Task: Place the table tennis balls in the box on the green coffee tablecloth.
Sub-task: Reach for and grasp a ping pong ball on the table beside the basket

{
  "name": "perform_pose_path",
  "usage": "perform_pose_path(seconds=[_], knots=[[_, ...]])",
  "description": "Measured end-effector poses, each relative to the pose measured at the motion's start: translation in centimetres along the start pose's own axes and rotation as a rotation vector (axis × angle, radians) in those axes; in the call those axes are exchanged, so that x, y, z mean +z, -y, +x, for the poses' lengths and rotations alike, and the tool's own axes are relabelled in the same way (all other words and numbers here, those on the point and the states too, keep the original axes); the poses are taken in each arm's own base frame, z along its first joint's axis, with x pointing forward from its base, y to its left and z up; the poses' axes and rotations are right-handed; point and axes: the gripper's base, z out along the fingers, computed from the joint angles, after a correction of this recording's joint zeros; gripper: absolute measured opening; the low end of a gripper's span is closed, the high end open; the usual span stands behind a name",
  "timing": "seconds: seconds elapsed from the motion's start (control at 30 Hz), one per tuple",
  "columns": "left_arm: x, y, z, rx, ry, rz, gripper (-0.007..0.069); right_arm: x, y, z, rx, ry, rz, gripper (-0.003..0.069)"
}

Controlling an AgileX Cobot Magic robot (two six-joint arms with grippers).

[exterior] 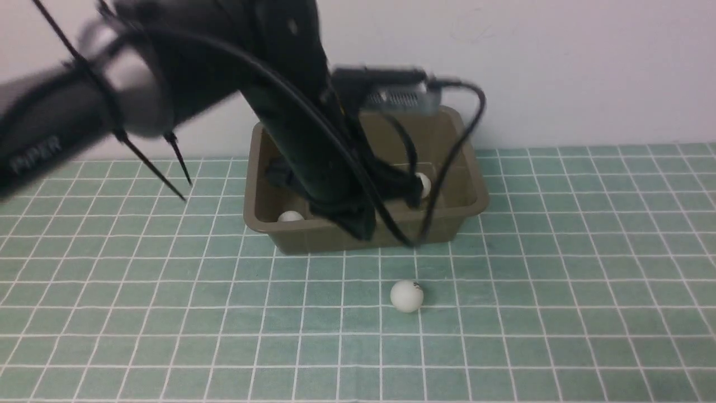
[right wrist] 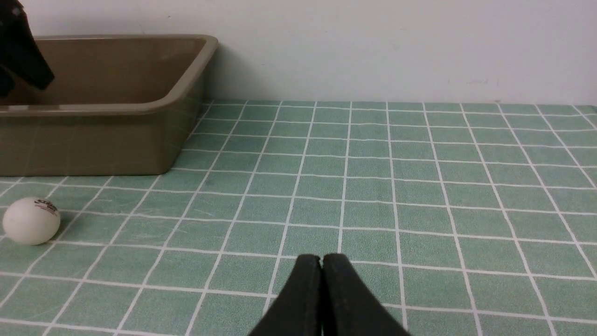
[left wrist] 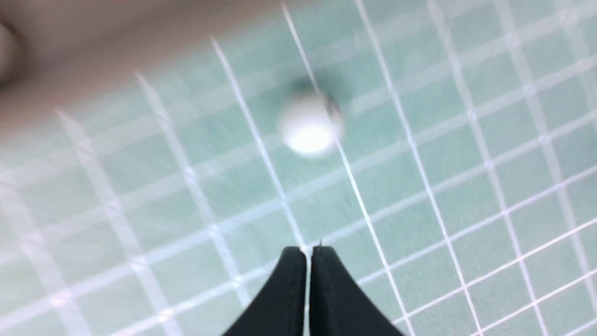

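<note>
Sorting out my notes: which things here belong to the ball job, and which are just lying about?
Job: loose ball, ball in box, second ball in box, box, green tablecloth.
Just there: white wall, arm cables.

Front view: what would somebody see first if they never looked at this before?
The big black left arm, blurred, stretches across the olive-brown box at the back of the green checked tablecloth. Next come three white table tennis balls: one ball and another ball inside the box, and a lone ball on the cloth in front of it.
</note>
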Motion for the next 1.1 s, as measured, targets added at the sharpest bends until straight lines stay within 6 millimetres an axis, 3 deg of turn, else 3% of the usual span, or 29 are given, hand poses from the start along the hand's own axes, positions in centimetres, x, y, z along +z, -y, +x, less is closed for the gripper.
perform_pose_path(seconds=[0.03, 0.17, 0.2, 0.5, 0.63, 0.73, 0.83, 0.97, 1.03, 1.1], knots=[[0.3, 0.1, 0.1, -0.001, 0.004, 0.002, -0.0004, 0.0, 0.0, 0.0, 0.000, 0.000, 0.000, -0.0018], [6.0, 2.0, 2.3, -0.045, -0.036, 0.002, 0.0039, 0.0, 0.0, 0.0, 0.000, 0.000, 0.000, -0.0018], [6.6, 2.2, 2.3, -0.052, -0.027, 0.004, 0.0064, 0.0, 0.0, 0.0, 0.000, 0.000, 0.000, -0.0018], [12.6, 1.6, 1.3, -0.075, 0.034, -0.011, 0.0433, 0.0, 0.0, 0.0, 0.000, 0.000, 0.000, -0.0018], [14.3, 1.2, 1.2, -0.064, 0.046, -0.029, 0.0495, 0.0, 0.0, 0.0, 0.000, 0.000, 0.000, -0.0018], [14.7, 1.1, 1.1, -0.059, 0.059, -0.032, 0.0459, 0.0, 0.0, 0.0, 0.000, 0.000, 0.000, -0.0018], [14.8, 1.0, 1.1, -0.053, 0.059, -0.038, 0.0330, 0.0, 0.0, 0.0, 0.000, 0.000, 0.000, -0.0018], [14.2, 1.0, 1.3, -0.044, 0.036, -0.049, 0.0339, 0.0, 0.0, 0.0, 0.000, -0.001, 0.000, -0.0018], [11.8, 1.4, 1.2, -0.038, 0.049, -0.042, 0.0342, 0.0, 0.0, 0.0, 0.000, -0.001, 0.000, -0.0018], [7.8, 1.9, 0.3, -0.053, 0.115, -0.018, 0.0342, 0.0, 0.0, 0.0, 0.000, -0.001, 0.000, -0.0018]])
